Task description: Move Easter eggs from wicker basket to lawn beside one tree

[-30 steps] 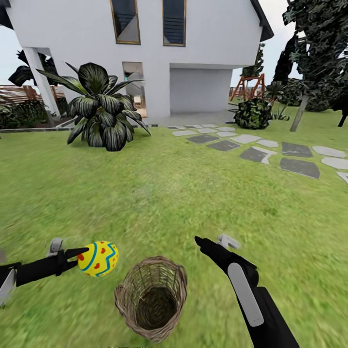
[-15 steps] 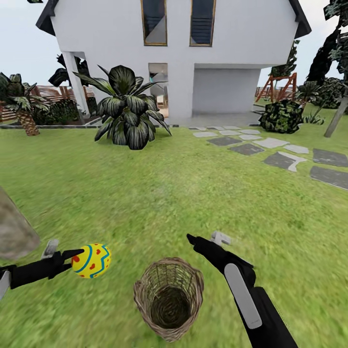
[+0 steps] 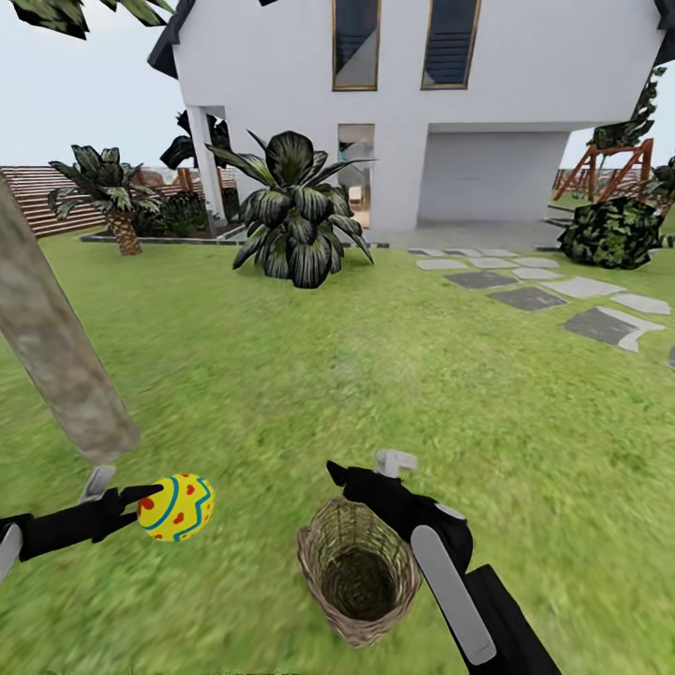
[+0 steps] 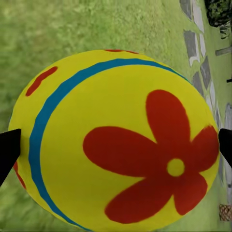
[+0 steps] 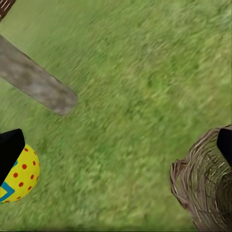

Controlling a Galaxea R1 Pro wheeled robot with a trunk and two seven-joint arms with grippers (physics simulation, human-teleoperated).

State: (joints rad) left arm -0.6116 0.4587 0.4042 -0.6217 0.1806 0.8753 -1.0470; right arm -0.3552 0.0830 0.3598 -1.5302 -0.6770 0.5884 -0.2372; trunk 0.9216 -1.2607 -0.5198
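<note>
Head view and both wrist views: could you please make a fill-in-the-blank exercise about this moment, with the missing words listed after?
1. The left pincer is shut on a yellow Easter ____.
2. The wicker basket stands on the ____.
3. The grey-brown tree trunk meets the grass near the robot's ____ arm.
4. The large red shape painted on the egg in the left wrist view is a ____.

Missing words: egg; lawn; left; flower

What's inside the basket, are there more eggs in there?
Looking into the wicker basket, only dark woven wicker shows. No egg shows, but its bottom is shadowy. One Easter egg is outside, in the left tool.
</note>
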